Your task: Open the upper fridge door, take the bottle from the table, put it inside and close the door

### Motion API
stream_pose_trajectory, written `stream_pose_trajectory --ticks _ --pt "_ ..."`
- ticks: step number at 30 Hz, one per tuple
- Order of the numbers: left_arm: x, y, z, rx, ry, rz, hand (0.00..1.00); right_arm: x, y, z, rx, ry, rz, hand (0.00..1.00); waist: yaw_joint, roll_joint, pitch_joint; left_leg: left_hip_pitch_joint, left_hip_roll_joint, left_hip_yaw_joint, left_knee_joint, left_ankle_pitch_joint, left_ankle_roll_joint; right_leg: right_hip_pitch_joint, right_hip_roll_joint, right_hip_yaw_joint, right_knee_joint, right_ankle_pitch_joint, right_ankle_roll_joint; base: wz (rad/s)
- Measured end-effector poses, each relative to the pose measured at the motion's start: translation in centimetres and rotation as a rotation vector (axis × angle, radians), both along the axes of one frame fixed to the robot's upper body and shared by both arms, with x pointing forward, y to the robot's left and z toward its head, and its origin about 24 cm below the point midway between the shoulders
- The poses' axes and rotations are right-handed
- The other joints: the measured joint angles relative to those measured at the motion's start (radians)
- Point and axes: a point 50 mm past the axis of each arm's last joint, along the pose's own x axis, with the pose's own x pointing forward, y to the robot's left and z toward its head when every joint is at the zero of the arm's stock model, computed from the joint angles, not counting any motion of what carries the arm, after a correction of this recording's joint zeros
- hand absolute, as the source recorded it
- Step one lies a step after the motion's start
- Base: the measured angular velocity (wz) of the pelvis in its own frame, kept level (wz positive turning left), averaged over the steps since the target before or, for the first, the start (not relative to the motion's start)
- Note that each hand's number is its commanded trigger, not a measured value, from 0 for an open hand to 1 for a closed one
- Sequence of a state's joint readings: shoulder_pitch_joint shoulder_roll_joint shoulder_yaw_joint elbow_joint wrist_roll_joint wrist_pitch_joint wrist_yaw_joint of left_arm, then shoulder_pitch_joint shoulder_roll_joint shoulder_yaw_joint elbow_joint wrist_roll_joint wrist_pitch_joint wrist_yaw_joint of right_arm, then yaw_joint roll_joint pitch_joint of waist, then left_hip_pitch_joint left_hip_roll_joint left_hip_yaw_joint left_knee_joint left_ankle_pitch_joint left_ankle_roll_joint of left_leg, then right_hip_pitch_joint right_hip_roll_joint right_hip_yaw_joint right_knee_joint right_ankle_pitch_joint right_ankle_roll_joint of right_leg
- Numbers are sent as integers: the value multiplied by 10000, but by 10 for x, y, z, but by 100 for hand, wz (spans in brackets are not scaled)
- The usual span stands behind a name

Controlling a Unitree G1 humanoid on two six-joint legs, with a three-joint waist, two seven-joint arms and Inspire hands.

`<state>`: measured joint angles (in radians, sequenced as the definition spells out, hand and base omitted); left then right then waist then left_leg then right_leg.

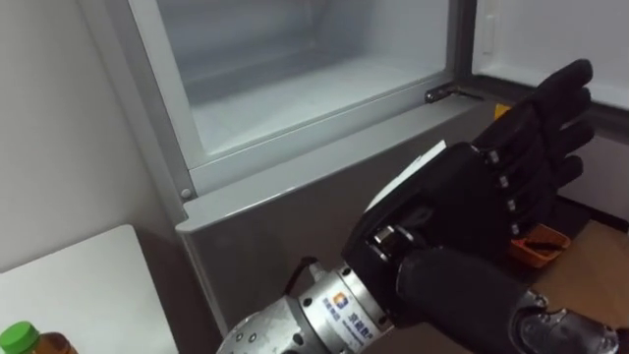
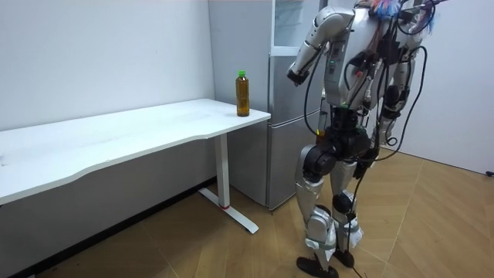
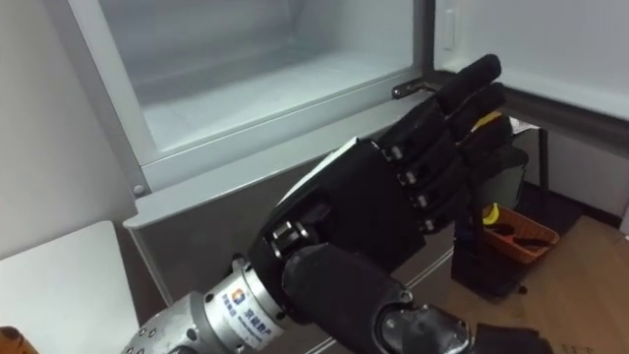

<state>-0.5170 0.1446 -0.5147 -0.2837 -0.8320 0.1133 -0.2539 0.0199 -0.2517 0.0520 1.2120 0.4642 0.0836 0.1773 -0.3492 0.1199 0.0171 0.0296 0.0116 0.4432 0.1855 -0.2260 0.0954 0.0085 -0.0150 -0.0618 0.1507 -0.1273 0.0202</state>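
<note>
Upper fridge compartment [image 1: 295, 88] open, free room inside, left hand [image 1: 482, 197] raised before its sill.

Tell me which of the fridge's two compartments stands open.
The upper compartment: its pale inside shows. The lower compartment beneath it is shut, its grey front behind the open left hand.

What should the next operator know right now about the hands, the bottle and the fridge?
Left hand: open, fingers straight, holding nothing, raised in front of the fridge.
Right hand: low by the robot's side in the room view; state unclear.
Bottle: upright on the table, at the corner next to the fridge, in neither hand.
Done: the upper compartment stands open and the robot stands facing it.
Left: pick up the bottle and set it inside the upper compartment.
</note>
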Motion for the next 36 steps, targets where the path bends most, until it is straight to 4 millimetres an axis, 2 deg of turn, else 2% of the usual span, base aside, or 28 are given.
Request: stream_pose_trajectory --ticks 6,8,10,12,14,17,18,20,21,24,26,27,28,32,36 --pt "3 7 -12 375 214 147 0 3 2 0 56 -88 67 0 171 -49 28 -23 -55 -367 22 14 -22 111 -65 -414 28 -155 -26 18" --pt "1 9 -21 661 241 403 0 4 5 -1 112 -153 92 0 300 -83 24 -52 -55 -440 69 33 -49 117 -123 -538 27 -168 -46 14" --pt "-2 14 -40 1138 485 674 0 8 9 -1 189 -266 125 0 318 -162 50 -175 -64 -660 136 46 -67 130 -166 -844 20 -210 -66 28" --pt "-4 19 -56 1567 798 872 0 9 12 -1 223 -340 166 0 508 -248 75 -212 -69 -732 139 70 -97 123 -165 -910 27 -224 -87 18" --pt "-6 26 -75 2212 1198 1220 0 10 16 -2 315 -345 397 0 624 -393 37 -315 -78 -902 172 80 -113 117 -178 -1071 25 -255 -116 20" --pt "-8 31 -88 2657 1476 1446 0 12 20 -3 413 -374 590 0 865 -534 -1 -423 -77 -1003 209 97 -128 134 -191 -1233 38 -263 -123 15" --pt "-10 34 -93 2811 1600 1529 0 13 23 -3 485 -396 595 0 913 -581 -20 -464 -90 -1134 231 106 -127 158 -209 -1412 44 -264 -123 27" --pt "-12 37 -101 2963 1911 1550 0 13 26 -4 590 -423 611 0 1096 -667 -21 -437 -95 -1242 269 108 -129 256 -213 -1475 16 -274 -123 22" --pt "-13 39 -108 3056 2173 1555 0 12 28 -4 680 -455 645 0 1172 -706 -45 -407 -95 -1313 284 108 -131 323 -213 -1546 21 -277 -123 20" --pt "-18 47 -124 3443 2628 1714 0 13 28 -4 729 -586 779 0 1465 -819 -43 -352 -96 -1437 329 108 -132 439 -216 -1677 19 -280 -119 12" --pt "-25 56 -141 3921 3063 1979 0 13 28 -4 667 -603 862 0 1660 -810 -66 -378 -91 -1476 358 106 -134 459 -225 -1868 24 -282 -123 5" --pt "-26 58 -145 4003 3241 2043 0 13 28 -4 665 -595 900 0 1700 -822 -59 -382 -91 -1480 349 106 -134 464 -227 -1871 22 -282 -124 7" --pt "-29 62 -155 4175 3624 2156 0 13 30 -4 670 -590 1025 0 1748 -888 -16 -396 -91 -1514 328 104 -134 483 -227 -1870 26 -283 -127 5" --pt "-36 69 -175 4696 4244 2273 0 11 31 -5 778 -580 1209 0 1995 -904 -32 -469 -96 -1527 379 128 -118 474 -242 -1880 25 -311 -156 1" --pt "-47 77 -191 5035 4842 2319 0 8 31 -5 813 -592 1210 0 2179 -1053 -115 -484 -108 -1606 390 190 -130 483 -235 -1903 66 -324 -168 6"
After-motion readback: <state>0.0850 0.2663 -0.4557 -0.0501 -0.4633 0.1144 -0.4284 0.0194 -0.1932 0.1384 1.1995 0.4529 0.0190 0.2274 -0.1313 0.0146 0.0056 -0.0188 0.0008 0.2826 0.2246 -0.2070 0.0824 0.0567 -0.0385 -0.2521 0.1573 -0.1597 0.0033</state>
